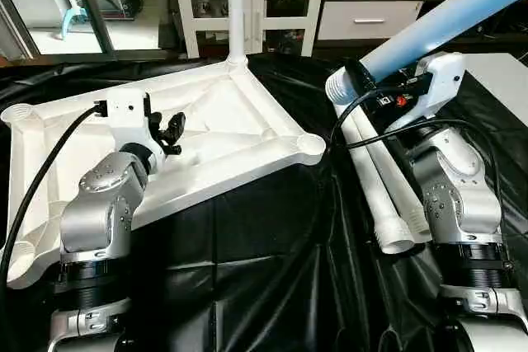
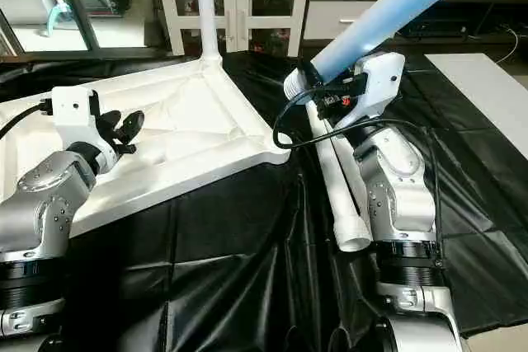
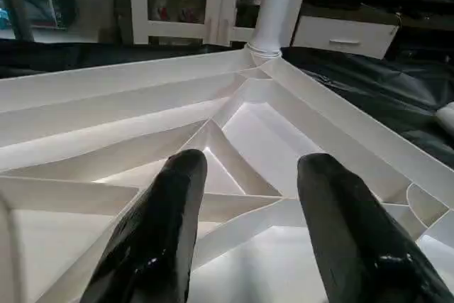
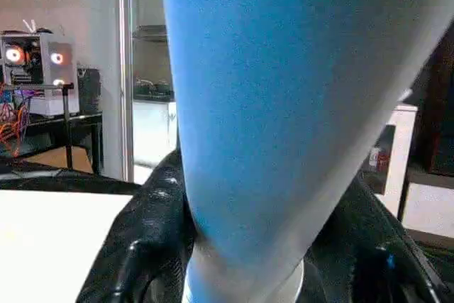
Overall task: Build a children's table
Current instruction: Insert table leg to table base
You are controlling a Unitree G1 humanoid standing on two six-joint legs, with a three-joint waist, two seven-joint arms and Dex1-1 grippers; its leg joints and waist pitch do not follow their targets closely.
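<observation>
— What sits nearest the camera?

— The silver forearms. The left claw (image 1: 172,133) hangs half open over the ribbed underside of the upturned tabletop (image 1: 247,113), holding nothing.

— And the right claw (image 2: 318,80)?

— It is clamped around a leg (image 2: 396,10) that looks bluish, held slanting up beside the tabletop.

— The other legs?

— One leg (image 1: 237,6) stands upright in the tabletop's far corner socket. Two spare legs (image 1: 379,187) lie on the black sheet (image 1: 264,269) beside the tabletop's near corner.

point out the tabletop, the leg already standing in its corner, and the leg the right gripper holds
tabletop (image 1: 247,117), left eye view, ribbed underside near the middle
standing leg (image 1: 236,6), left eye view, middle of its upright tube
held leg (image 2: 388,10), right eye view, tube above the right gripper (image 2: 330,92)
</observation>
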